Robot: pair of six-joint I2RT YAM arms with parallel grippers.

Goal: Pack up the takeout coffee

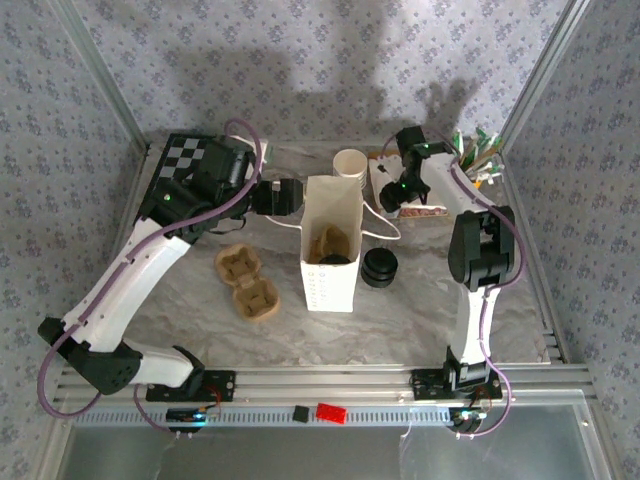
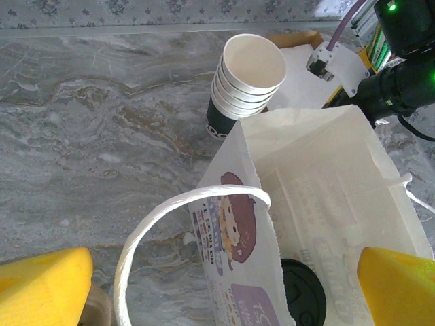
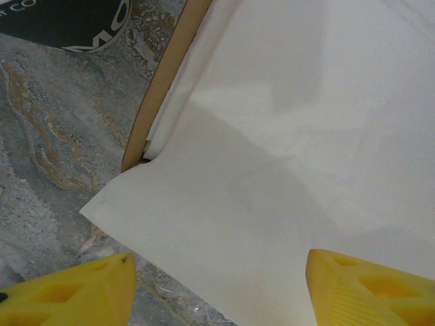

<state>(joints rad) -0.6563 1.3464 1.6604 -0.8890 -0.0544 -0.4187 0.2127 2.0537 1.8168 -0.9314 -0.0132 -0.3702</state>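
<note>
The takeout coffee (image 2: 303, 296) is sitting inside the white paper bag (image 2: 319, 170) at mid-desk (image 1: 180, 300), its black lid showing through the open mouth. The left hand (image 2: 221, 288) is hovering over the bag, spread wide and holding nothing. The right hand (image 3: 217, 285), fingers apart and empty, is hanging over a white napkin (image 3: 292, 136) in a cardboard tray (image 3: 163, 88). With the cup bagged, extras look to be the step in hand, and the next move calls for pinching one sheet cleanly.

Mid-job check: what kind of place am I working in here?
Probably a mock café takeout counter inside a lab test cell: stacked paper cups, a white paper bag and black lids on a marble-look table, fenced by aluminium framing.
</note>
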